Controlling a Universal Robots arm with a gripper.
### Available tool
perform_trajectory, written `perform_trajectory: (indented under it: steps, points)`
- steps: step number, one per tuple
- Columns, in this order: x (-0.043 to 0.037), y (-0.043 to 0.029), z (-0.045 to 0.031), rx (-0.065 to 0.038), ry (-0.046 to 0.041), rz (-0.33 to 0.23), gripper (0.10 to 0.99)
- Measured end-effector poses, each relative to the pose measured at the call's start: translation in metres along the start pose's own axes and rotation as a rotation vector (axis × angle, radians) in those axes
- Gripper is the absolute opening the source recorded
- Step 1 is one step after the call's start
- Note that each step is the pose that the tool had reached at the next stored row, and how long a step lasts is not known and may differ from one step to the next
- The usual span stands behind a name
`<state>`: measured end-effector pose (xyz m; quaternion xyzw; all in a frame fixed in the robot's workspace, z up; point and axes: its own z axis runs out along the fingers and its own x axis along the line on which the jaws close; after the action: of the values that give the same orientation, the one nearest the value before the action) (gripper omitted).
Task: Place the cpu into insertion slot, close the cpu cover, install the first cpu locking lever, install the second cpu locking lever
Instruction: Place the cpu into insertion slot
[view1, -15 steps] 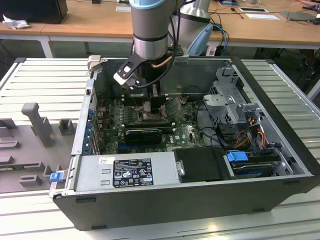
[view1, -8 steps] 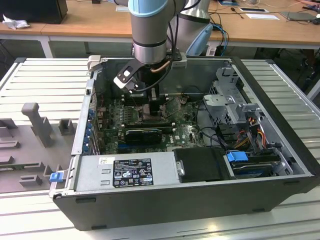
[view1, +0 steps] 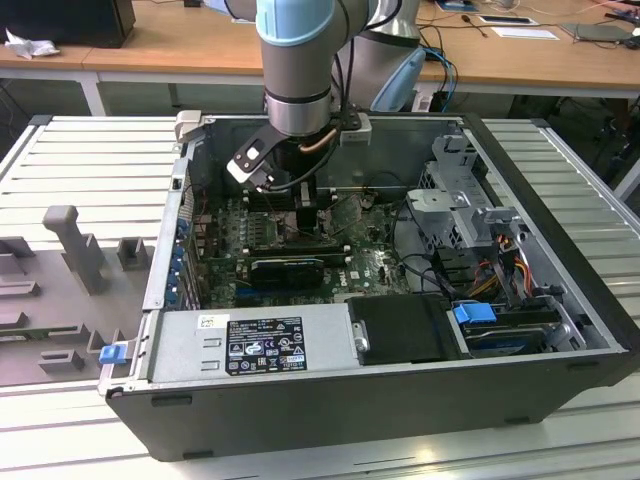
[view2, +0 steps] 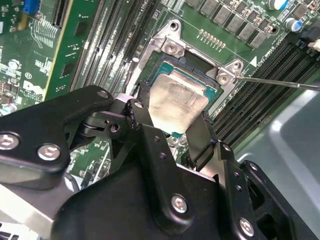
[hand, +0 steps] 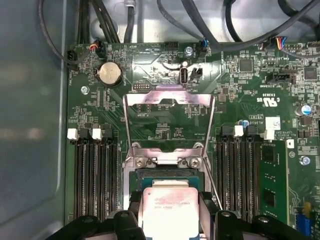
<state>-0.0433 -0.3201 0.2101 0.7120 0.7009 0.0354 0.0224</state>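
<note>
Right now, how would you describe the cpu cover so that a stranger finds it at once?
Inside the open computer case, look at the green motherboard, between the two banks of black memory slots. The cpu cover is the thin grey metal frame swung open from the socket. Unlike the solid pale cpu beside it, its centre is open and the board shows through.

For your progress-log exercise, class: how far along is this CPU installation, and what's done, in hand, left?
Done: no step finished. In hand: the gripper is shut on the cpu, holding it at the open socket. Left: the cpu cover stands flipped up, and a thin lever rod juts free, so cover and levers remain.
</note>
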Motion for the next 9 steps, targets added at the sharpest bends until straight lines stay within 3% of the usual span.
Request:
perform_trajectory:
  steps: [9]
  points:
    - [0.0002,0.0013,0.0068,0.000,0.0000,0.000,0.533]
